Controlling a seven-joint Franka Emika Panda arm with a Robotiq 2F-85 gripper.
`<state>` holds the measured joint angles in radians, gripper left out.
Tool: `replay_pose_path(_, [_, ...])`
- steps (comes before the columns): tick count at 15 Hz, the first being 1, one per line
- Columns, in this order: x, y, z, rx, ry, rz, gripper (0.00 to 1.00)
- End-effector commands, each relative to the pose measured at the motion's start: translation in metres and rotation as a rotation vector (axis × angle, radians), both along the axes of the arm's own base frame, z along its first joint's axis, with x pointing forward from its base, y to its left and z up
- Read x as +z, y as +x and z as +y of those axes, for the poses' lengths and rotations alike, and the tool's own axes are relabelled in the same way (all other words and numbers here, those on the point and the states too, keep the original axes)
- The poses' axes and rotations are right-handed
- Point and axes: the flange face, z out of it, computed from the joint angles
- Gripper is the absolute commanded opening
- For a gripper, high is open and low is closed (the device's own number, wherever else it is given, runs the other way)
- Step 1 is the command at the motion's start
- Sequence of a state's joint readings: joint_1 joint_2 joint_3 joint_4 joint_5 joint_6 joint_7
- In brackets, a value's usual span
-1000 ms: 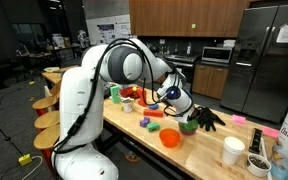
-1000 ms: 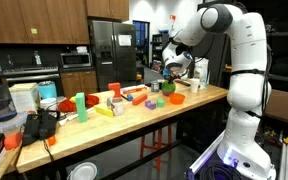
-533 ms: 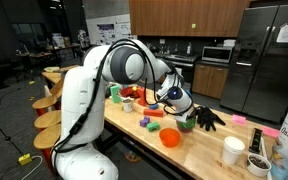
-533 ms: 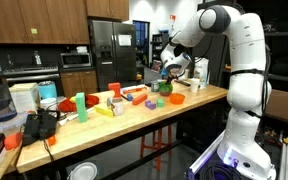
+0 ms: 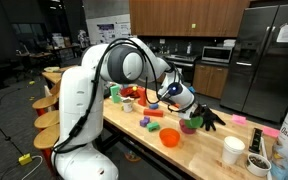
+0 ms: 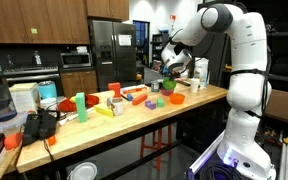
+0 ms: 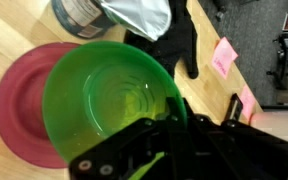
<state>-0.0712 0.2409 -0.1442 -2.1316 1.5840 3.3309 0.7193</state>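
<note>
- Stretches across the middle of both exterior views: a long wooden table (image 6: 124, 117), crowded with bright plastic pieces.
- Fills the centre of the wrist view: a green bowl (image 7: 114, 95), pinched at its lower-right rim by the tightly clenched gripper (image 7: 172, 122), just beside a black glove (image 5: 210, 118) at centre right of an exterior view.
- Looks like thin moulded plastic, so probably light, stiff and glossy enough to slip.
- Seems best taken at the rim, one finger inside the wall and one outside, as here.
- Holds nothing, showing only ringed ridges at the bottom.
- Hangs over a red dish (image 7: 14, 100) at the left of the wrist view, bare where visible; cannot tell whether touching it or clear of it.
- Stands apart from an orange bowl (image 5: 170, 137) at lower centre, contents too small to tell.
- Lies well away from a white cup (image 5: 233, 150) at lower right, contents likewise unclear.
</note>
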Motion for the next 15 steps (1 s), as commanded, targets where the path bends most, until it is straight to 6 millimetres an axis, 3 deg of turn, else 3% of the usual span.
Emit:
replay_pose_path(1, [0.038, -0.026, -0.006, -0.053, -0.085, -0.020, 0.01])
replay_pose_path(3, [0.053, -0.034, -0.008, -0.083, -0.133, -0.023, 0.01])
replay_pose_path(4, [0.059, -0.040, -0.027, -0.090, -0.139, -0.028, 0.01])
replay_pose_path(11, [0.091, -0.077, -0.090, -0.197, -0.218, -0.036, 0.01])
replay_pose_path(15, [0.097, -0.078, -0.096, -0.206, -0.234, -0.039, 0.01])
